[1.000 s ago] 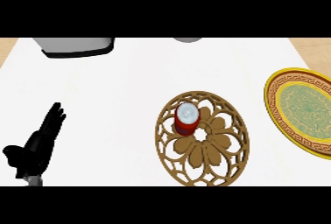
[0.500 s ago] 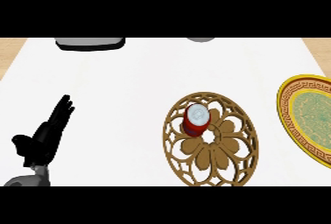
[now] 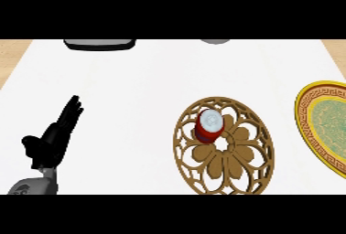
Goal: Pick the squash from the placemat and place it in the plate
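**Mia:** Where is the squash (image 3: 209, 123)?

**Ben:** It sits on the placemat (image 3: 223, 146). The squash is small and red, with a pale round top. It rests on the upper left part of the mat, just above the hole in the middle.

**Mia:** What does the placemat look like?

**Ben:** It is a round brown mat with a cut-out flower shape. The white counter (image 3: 135, 91) shows through the holes.

**Mia:** Is anything in the plate (image 3: 324, 130)?

**Ben:** No food lies on the part that shows. The plate has a gold rim with a dark red pattern and a green middle. It is at the right side, and the edge of the view cuts part of it off. It lies near the mat but does not touch it.

**Mia:** What is the robot's hand doing?

**Ben:** The left hand (image 3: 54, 137) shows at the lower left, well apart from the mat. Its black fingers are straight and point up. Its thumb sticks out to the side. It holds nothing.

**Mia:** And the right hand?

**Ben:** It does not show at all.

**Mia:** What is at the far edge?

**Ben:** A dark tray-like thing (image 3: 100, 44) with a grey inside, and a small grey round thing (image 3: 215, 41). Both are cut off, so what they hold cannot be seen.
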You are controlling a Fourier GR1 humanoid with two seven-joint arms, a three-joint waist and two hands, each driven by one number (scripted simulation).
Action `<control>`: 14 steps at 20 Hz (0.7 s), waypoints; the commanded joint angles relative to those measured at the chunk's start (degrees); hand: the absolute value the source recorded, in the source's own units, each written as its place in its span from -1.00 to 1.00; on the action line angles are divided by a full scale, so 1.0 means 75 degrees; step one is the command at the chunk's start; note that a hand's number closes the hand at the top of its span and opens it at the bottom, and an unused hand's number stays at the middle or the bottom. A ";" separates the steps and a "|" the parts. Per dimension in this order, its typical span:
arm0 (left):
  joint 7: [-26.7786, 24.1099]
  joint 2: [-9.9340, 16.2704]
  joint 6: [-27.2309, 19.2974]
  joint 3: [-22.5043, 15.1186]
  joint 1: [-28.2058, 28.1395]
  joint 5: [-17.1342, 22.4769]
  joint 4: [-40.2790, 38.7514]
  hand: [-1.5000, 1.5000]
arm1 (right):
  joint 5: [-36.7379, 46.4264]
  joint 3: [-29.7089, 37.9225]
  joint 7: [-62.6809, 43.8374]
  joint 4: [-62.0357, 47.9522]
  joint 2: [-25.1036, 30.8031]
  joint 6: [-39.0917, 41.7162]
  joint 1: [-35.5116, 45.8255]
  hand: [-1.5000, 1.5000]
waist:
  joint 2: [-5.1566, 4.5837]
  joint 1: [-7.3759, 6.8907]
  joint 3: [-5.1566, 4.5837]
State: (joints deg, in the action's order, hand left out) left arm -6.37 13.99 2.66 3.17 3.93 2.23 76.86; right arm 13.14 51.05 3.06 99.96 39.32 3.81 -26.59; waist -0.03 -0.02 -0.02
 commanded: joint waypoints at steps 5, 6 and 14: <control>0.0086 -0.0319 -0.0225 -0.0134 0.0103 -0.0223 -0.0017 0.00 | 0.0976 -0.2005 -0.0583 -0.0774 -0.0154 -0.0391 0.1992 1.00 | -0.0022 -0.0121 0.0009; -0.0424 -0.0360 -0.0093 -0.0128 -0.0046 -0.0248 -0.0311 0.00 | 0.1123 -0.2134 -0.0946 -0.0531 -0.0014 -0.0220 0.2179 1.00 | -0.0016 -0.0078 0.0002; 0.0474 -0.0300 -0.0057 -0.0103 -0.0174 -0.0186 0.0683 0.00 | 0.2161 -0.3481 -0.1267 -0.2479 -0.0349 -0.0919 0.4394 1.00 | -0.0007 -0.0100 0.0006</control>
State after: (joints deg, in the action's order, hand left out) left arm -5.37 12.30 2.67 2.62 3.02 0.93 79.13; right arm 25.86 29.63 -5.32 86.56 38.54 -0.93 -0.10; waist -0.12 -0.91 0.01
